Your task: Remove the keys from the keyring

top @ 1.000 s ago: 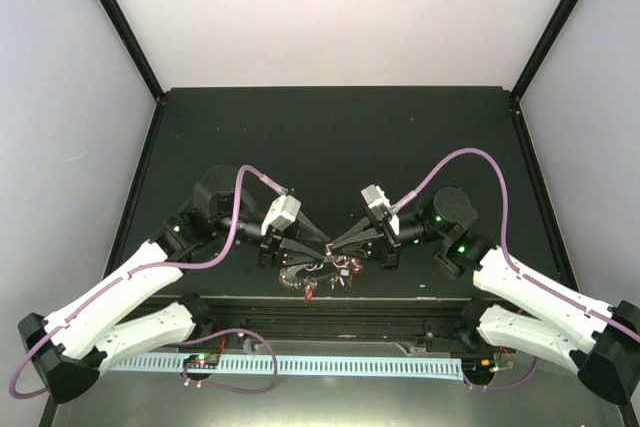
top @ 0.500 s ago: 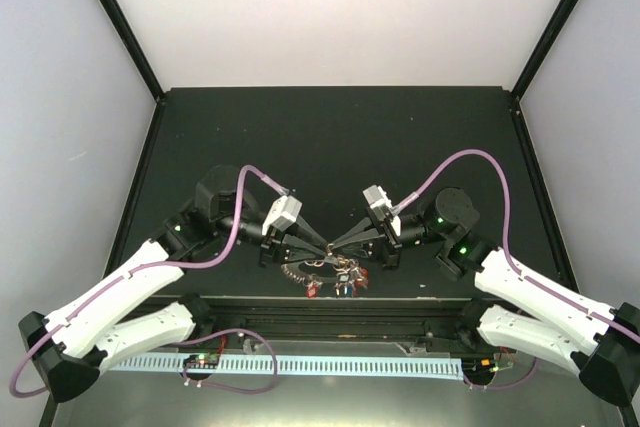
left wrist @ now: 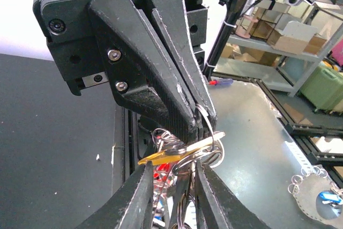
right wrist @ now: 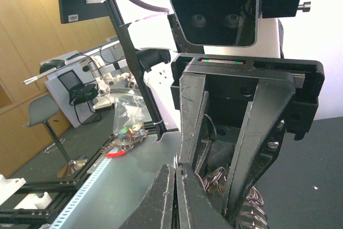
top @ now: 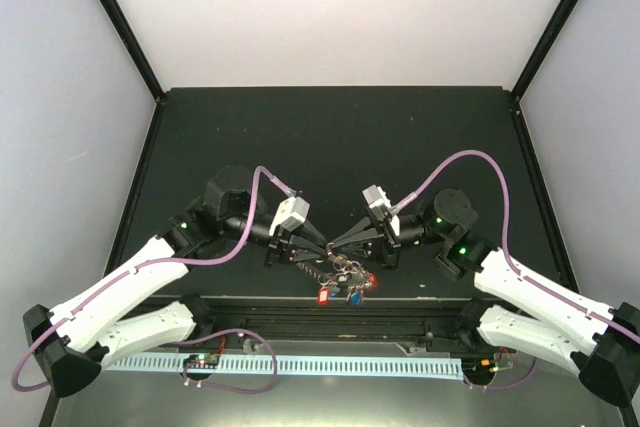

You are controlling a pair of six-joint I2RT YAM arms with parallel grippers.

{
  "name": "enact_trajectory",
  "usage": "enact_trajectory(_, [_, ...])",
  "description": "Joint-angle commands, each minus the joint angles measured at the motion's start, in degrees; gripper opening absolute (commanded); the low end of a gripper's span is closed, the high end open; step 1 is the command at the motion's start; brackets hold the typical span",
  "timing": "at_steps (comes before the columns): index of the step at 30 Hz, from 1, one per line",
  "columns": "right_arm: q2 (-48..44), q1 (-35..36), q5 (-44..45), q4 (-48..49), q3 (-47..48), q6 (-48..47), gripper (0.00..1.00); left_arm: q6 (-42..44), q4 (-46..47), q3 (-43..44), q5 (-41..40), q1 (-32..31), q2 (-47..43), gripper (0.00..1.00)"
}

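The keys (top: 345,285) hang as a bunch with red and blue heads just over the table's front edge. Both grippers meet above them. My right gripper (top: 333,245) is shut on the thin wire keyring (left wrist: 217,143), with its tips (right wrist: 177,172) pinched on the wire. My left gripper (top: 321,247) is open. Its fingers (left wrist: 140,194) straddle the ring and a yellow-headed key (left wrist: 161,155) that lies across the gap. In the right wrist view the left fingers (right wrist: 252,132) stand apart, with small linked rings (right wrist: 214,178) between them.
The black table (top: 330,137) stretches behind the grippers, walled left, right and back. A perforated rail (top: 300,362) runs below the front edge. Off the table lie a bag of coloured bits (right wrist: 126,122) and another ring bunch (left wrist: 313,186).
The left gripper has pushed right toward the right gripper. The key bunch has shifted right and now hangs lower under the meeting fingertips. The right arm has barely moved.
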Motion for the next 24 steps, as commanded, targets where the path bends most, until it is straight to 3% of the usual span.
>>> enact_trajectory(1, [-0.9, 0.1, 1.5, 2.6, 0.4, -0.6, 0.01, 1.4, -1.1, 1.6, -0.2, -0.3, 0.1, 0.23])
enact_trajectory(13, [0.3, 0.1, 1.6, 2.6, 0.4, -0.9, 0.01, -0.7, 2.3, 0.6, 3.7, -0.4, -0.6, 0.20])
enact_trajectory(21, [0.1, 0.1, 2.6, -1.5, 1.0, -3.6, 0.01, -1.1, 2.8, 0.4, 3.3, -0.5, -0.8, 0.03])
enact_trajectory(24, [-1.7, 0.0, 4.3, -6.2, 1.6, -6.6, 0.01, -1.1, 2.7, 0.3, 1.8, -0.4, -1.0, 0.02])
